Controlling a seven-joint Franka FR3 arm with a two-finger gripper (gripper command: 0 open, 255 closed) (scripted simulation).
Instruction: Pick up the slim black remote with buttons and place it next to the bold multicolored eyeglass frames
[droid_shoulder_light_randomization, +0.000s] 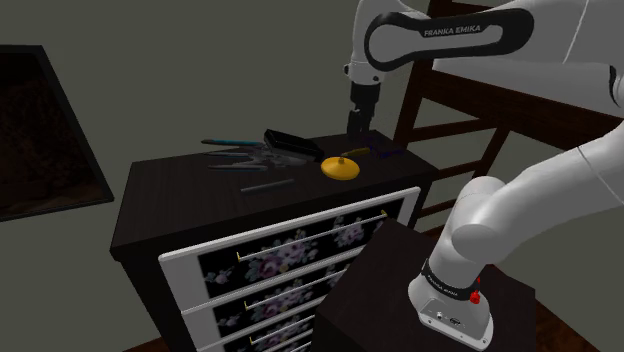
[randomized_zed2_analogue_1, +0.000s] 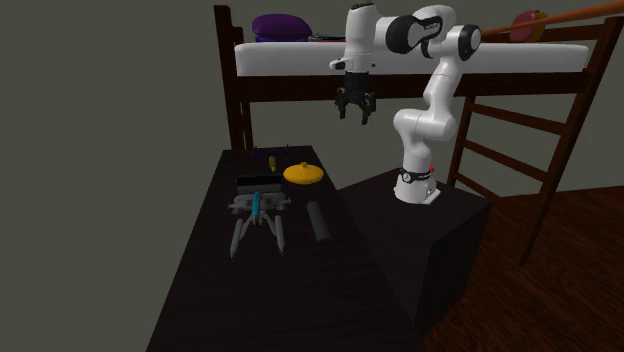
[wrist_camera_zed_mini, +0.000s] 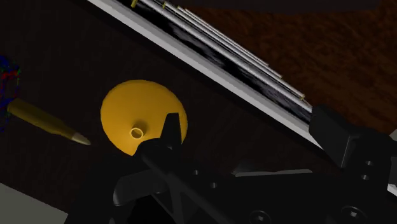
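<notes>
The slim dark remote (droid_shoulder_light_randomization: 265, 185) (randomized_zed2_analogue_1: 320, 220) lies flat on the dark dresser top (droid_shoulder_light_randomization: 160, 200), near its drawer-side edge. The multicolored eyeglass frames (droid_shoulder_light_randomization: 385, 152) (randomized_zed2_analogue_1: 268, 157) (wrist_camera_zed_mini: 7, 73) lie at the dresser's end nearest the arm, small and partly cut off in the wrist view. My gripper (droid_shoulder_light_randomization: 358, 120) (randomized_zed2_analogue_1: 354, 108) (wrist_camera_zed_mini: 254, 137) hangs open and holds nothing, well above that end, over a yellow funnel-shaped object (droid_shoulder_light_randomization: 341, 166) (randomized_zed2_analogue_1: 303, 173) (wrist_camera_zed_mini: 143, 121). The remote is far from the fingers, past the funnel.
A black box (droid_shoulder_light_randomization: 290, 143) (randomized_zed2_analogue_1: 255, 183) and a grey spindly object with a blue stick (droid_shoulder_light_randomization: 240, 152) (randomized_zed2_analogue_1: 258, 210) sit behind the remote. A brass pointed piece (wrist_camera_zed_mini: 48, 121) lies by the frames. A bunk bed with ladder (randomized_zed2_analogue_1: 520, 150) stands behind the arm.
</notes>
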